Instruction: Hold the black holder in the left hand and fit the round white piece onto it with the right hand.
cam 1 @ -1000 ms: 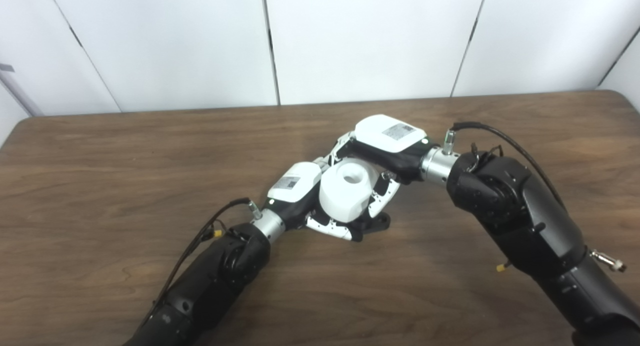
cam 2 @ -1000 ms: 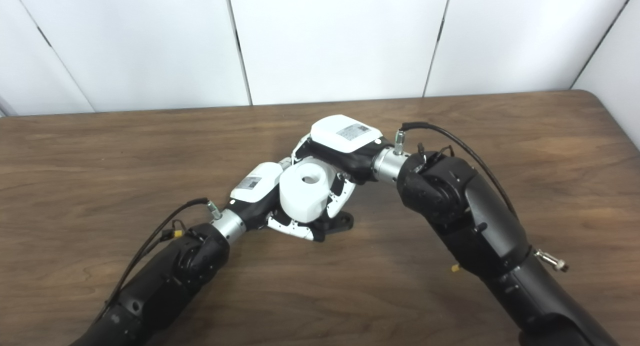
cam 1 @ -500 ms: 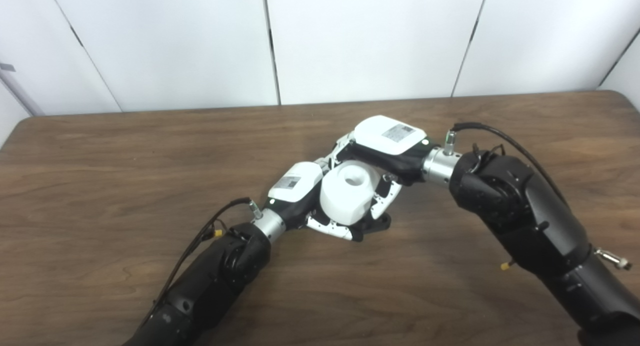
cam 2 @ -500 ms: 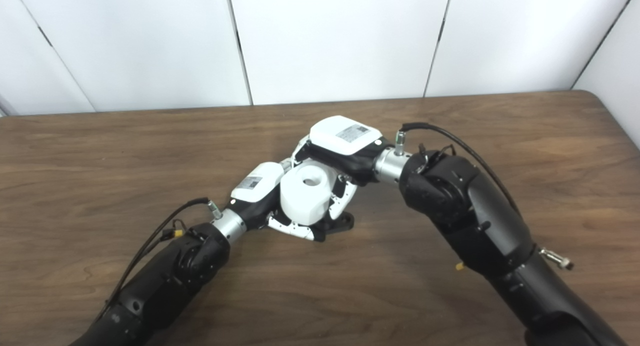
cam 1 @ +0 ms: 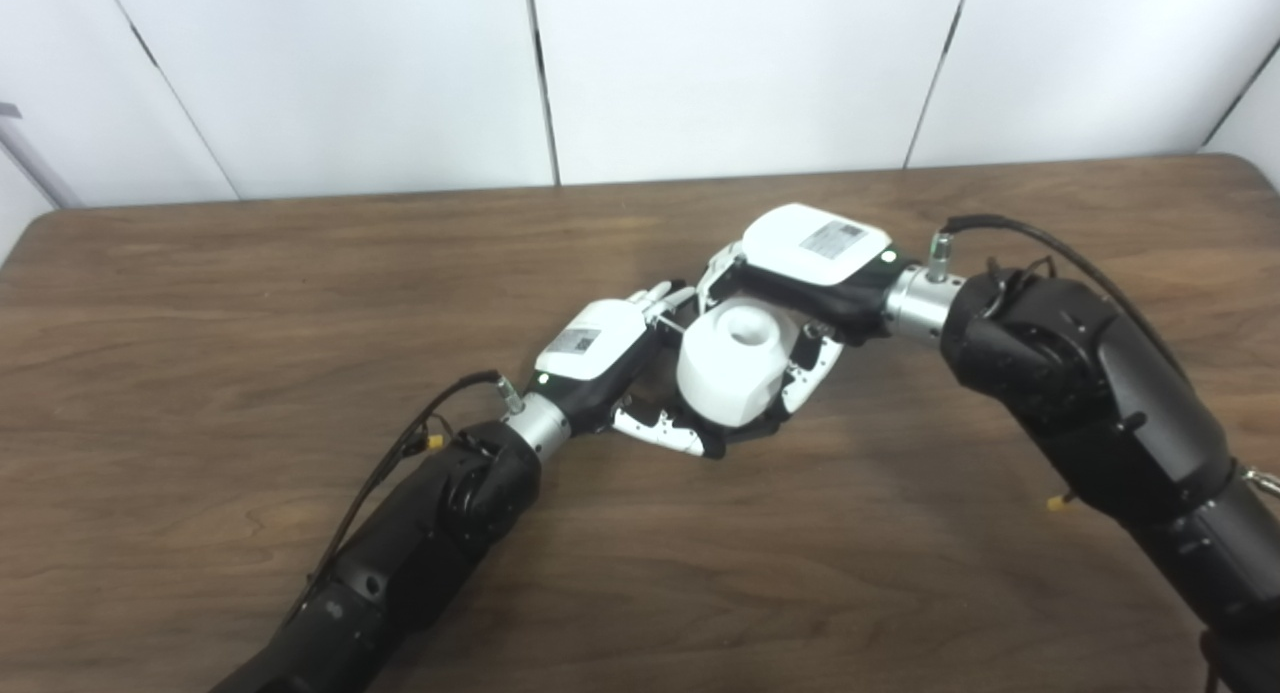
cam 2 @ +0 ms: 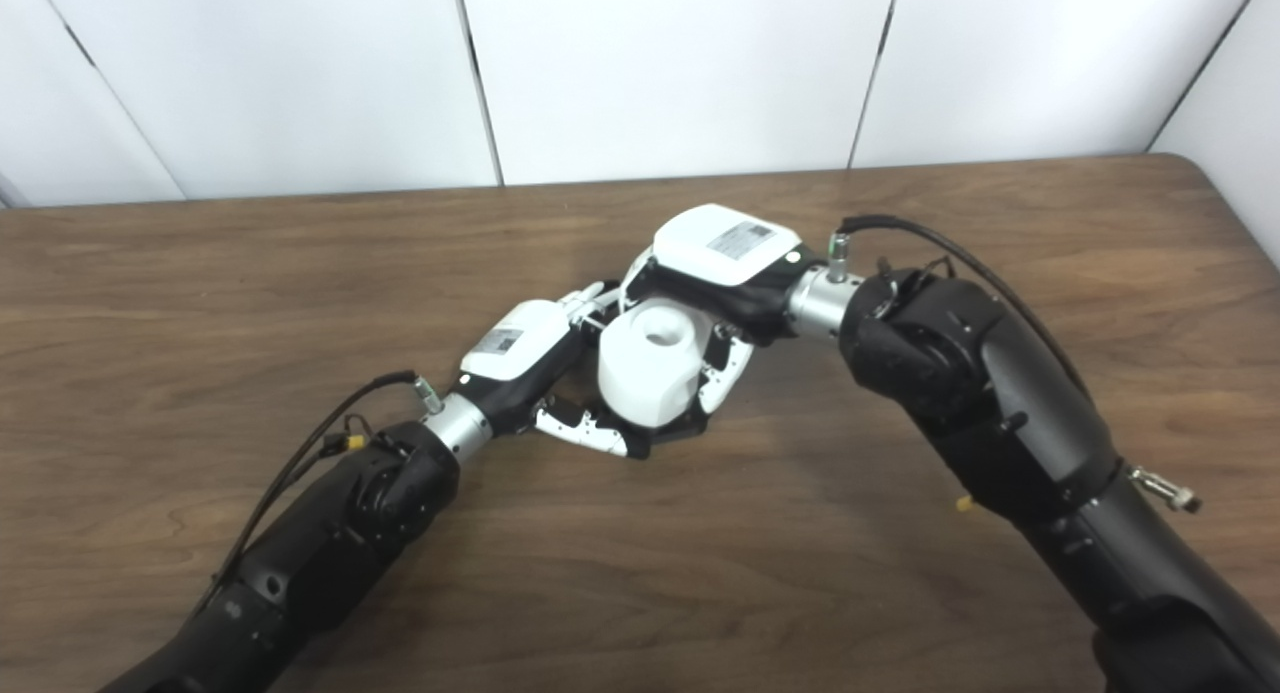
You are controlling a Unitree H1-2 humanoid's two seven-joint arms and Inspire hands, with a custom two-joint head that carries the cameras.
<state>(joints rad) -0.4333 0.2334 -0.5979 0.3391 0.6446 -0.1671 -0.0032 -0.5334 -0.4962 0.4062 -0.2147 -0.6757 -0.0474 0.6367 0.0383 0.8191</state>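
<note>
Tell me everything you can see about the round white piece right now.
The round white piece is a squat, matte, plastic-looking cylinder with faceted sides and a round recess in its top face. It sits roughly upright, tilted slightly, above the middle of the wooden table. The right hand grips it from above and behind, fingers down its sides. The left hand is close beside it on the left, and the black holder shows just beneath it.

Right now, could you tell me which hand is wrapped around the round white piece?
The right hand: it grips the round white piece; the left hand sits beside it.
</note>
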